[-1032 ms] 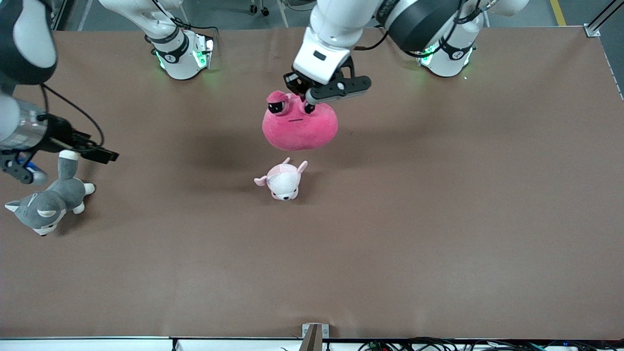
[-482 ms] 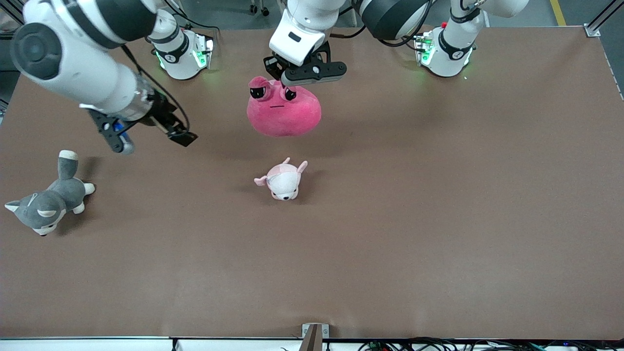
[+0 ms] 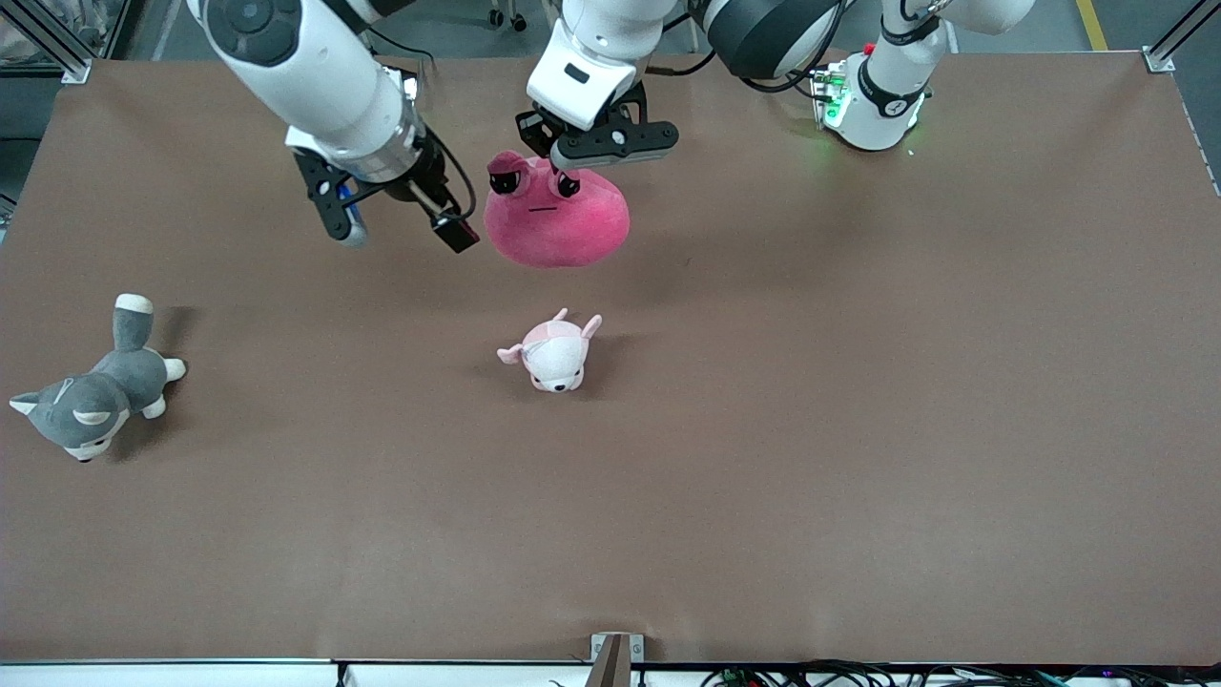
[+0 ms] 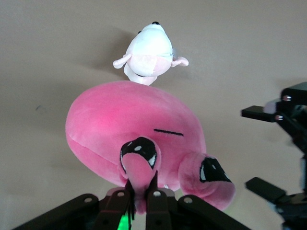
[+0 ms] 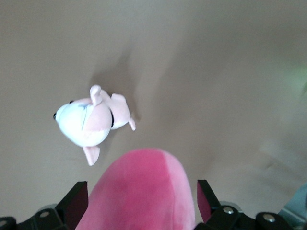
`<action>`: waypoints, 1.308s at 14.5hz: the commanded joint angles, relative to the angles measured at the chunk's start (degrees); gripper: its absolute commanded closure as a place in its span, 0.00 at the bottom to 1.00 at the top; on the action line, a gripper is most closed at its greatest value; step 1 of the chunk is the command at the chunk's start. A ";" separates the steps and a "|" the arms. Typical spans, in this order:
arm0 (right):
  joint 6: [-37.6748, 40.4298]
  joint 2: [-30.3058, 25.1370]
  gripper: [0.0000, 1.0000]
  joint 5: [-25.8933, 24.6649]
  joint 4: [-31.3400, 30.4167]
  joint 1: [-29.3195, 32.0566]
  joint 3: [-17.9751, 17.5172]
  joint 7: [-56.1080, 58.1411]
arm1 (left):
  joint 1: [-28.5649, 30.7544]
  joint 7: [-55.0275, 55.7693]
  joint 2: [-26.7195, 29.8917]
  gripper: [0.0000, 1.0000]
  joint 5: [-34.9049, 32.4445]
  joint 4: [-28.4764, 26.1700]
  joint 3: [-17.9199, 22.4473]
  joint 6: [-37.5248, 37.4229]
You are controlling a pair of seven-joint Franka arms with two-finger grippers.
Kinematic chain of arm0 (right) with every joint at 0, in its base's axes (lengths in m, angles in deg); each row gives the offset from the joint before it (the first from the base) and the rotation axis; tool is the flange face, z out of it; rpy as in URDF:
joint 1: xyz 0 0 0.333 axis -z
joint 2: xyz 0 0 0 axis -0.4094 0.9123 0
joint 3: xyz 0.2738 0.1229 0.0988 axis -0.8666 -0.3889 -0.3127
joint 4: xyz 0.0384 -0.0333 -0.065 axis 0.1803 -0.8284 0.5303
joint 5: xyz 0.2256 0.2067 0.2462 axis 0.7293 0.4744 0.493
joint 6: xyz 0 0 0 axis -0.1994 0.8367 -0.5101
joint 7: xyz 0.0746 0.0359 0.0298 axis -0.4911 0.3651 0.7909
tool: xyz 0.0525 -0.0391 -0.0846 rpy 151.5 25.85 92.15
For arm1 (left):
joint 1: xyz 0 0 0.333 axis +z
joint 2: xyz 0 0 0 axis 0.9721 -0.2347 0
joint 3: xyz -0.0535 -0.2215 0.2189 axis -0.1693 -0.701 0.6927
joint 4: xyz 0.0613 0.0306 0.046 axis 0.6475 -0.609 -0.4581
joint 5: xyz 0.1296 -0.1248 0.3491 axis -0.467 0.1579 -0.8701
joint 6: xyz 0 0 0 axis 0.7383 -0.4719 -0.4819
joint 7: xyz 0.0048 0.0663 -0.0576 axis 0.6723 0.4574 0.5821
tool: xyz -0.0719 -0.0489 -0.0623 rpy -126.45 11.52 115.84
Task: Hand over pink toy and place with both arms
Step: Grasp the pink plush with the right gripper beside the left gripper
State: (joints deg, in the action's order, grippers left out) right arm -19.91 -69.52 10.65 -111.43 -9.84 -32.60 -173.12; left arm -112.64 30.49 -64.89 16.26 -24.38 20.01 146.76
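Hanging over the table point(image 3: 858, 429), the pink toy point(image 3: 558, 224) is pinched by the left gripper point(image 3: 569, 176); the right gripper point(image 3: 405, 224) gapes wide beside it.

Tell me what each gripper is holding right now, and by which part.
The left gripper is shut on the pink toy, pinching one bulging eye stalk at its top. The right gripper is open beside the toy, holding nothing.

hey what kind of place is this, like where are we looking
Probably a robotics lab or test cell: two white robot arms on green-lit bases work over a wide brown table, with aluminium framing at its corner and cables along its edge. Plush toys are the only props.
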 commanded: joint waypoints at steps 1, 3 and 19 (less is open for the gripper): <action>-2.20 -1.90 0.00 1.57 -2.24 -2.28 0.68 -2.88 | -0.53 0.83 -0.51 0.99 0.13 1.26 0.44 -0.07; -2.20 -1.90 0.00 1.57 -2.06 -3.86 0.68 -3.06 | -0.52 0.83 -0.51 0.99 0.13 1.26 0.44 -0.07; -3.00 -2.08 1.00 5.27 -1.36 -4.49 1.12 -2.71 | -0.44 1.36 -0.42 0.99 0.04 1.26 0.44 -0.07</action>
State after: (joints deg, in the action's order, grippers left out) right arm -22.34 -69.99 14.51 -111.42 -14.25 -31.95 -175.44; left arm -112.62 30.71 -65.03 16.26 -24.38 20.11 146.76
